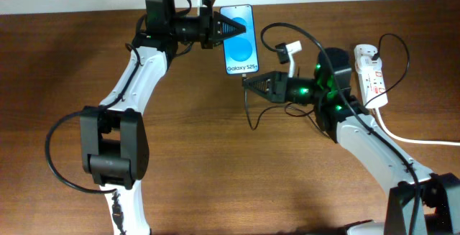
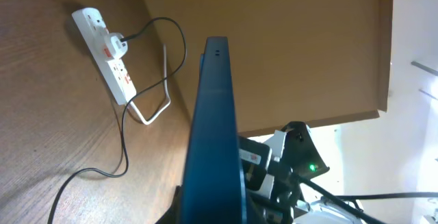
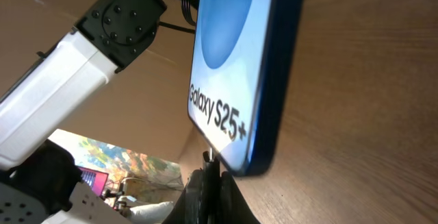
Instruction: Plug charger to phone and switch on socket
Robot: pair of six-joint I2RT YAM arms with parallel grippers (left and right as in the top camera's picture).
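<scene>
Two grippers meet at the phone point(image 1: 239, 42), which sits near the far edge of the table point(image 1: 215, 163) with its blue screen lit. The left gripper point(image 1: 228, 28) reaches in from the side and appears pinched on the phone's long edge; its wrist view shows the handset edge-on running straight out from the camera, though the fingertips themselves are hardly visible there. The right gripper point(image 1: 253, 83) is pressed together on the head of the charger point(image 2: 124, 145), and its wrist view puts the small plug tip point(image 3: 207, 157) just beneath the end of the phone that carries the "Galaxy S25+" text. Whether the tip touches the frame or has entered the port cannot be told from these views. The step in hand looks like the insertion itself, with the switching not yet begun. The next move calls for the tip to line up squarely with the port and go in along the phone's long axis while the left gripper braces the handset against the push (a slanted approach would likely skid off the frame). The socket point(image 1: 370, 73) lies well apart near the table's right edge, the black cable already plugged into it, and one of its red switches point(image 2: 107, 44) needs pressing afterwards.
</scene>
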